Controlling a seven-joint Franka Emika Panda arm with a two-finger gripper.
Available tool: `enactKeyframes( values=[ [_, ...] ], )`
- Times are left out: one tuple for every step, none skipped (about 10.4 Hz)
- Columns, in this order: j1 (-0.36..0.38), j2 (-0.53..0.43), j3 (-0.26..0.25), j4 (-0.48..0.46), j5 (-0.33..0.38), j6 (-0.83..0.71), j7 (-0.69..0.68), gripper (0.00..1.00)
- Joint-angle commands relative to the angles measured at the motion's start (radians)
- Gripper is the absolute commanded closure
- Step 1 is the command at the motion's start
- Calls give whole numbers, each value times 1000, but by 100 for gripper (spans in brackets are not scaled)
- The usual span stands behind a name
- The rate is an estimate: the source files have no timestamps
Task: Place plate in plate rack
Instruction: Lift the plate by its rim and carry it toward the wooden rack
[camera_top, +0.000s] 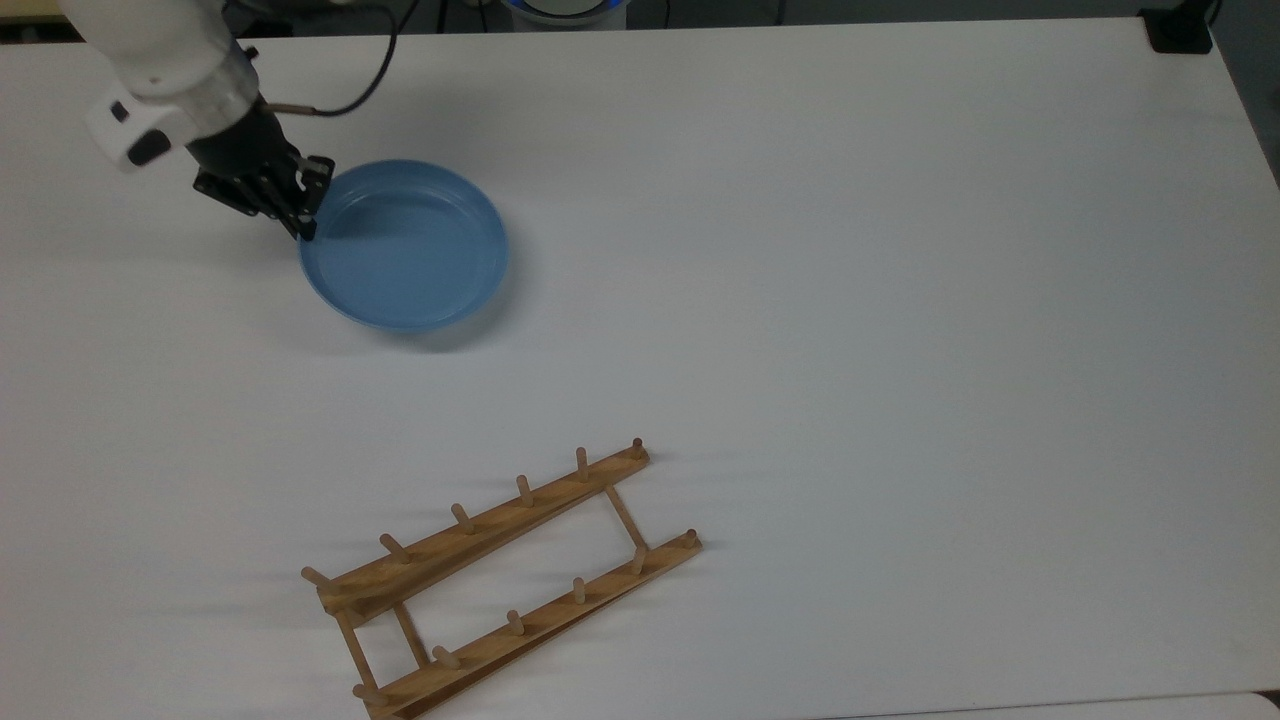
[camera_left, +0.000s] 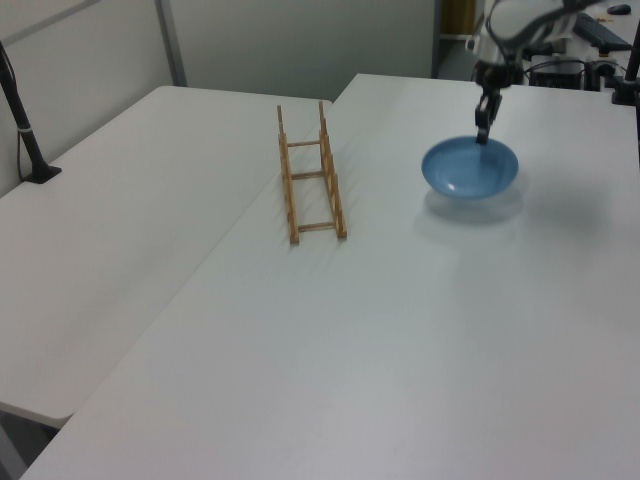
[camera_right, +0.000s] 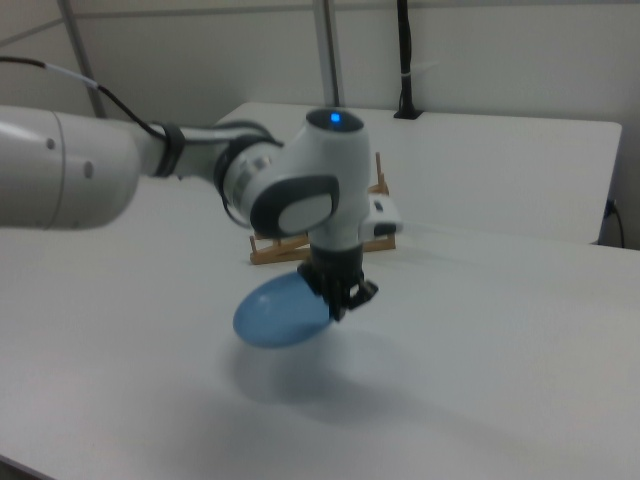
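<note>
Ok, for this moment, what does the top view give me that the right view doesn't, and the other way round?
Top view: the plate rack whole, both pegged rails and the crossbars, lying well apart from the plate on the table. Right view: the plate hanging tilted clear of the table with its shadow beneath, and the arm covering most of the rack. Both: the hand shut on the plate's rim, the plate not yet in the rack.
</note>
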Motion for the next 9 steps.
enactKeyframes(
  values=[
    [6, -45, -4, 139, 76, -122, 27, 100],
    [14, -55, -4, 166, 77, -112, 64, 100],
    [39, -56, -4, 207, 64, -95, 104, 100],
    [58, -56, -5, 235, 52, -46, 148, 100],
    [96, -58, -5, 243, -12, 32, 209, 100],
    [131, -58, -5, 243, -131, 109, 304, 100],
    [159, -55, -5, 241, -244, 190, 411, 100],
    [181, -44, -5, 241, -331, 288, 503, 100],
    [199, -38, -5, 241, -412, 369, 592, 100]
  ],
)
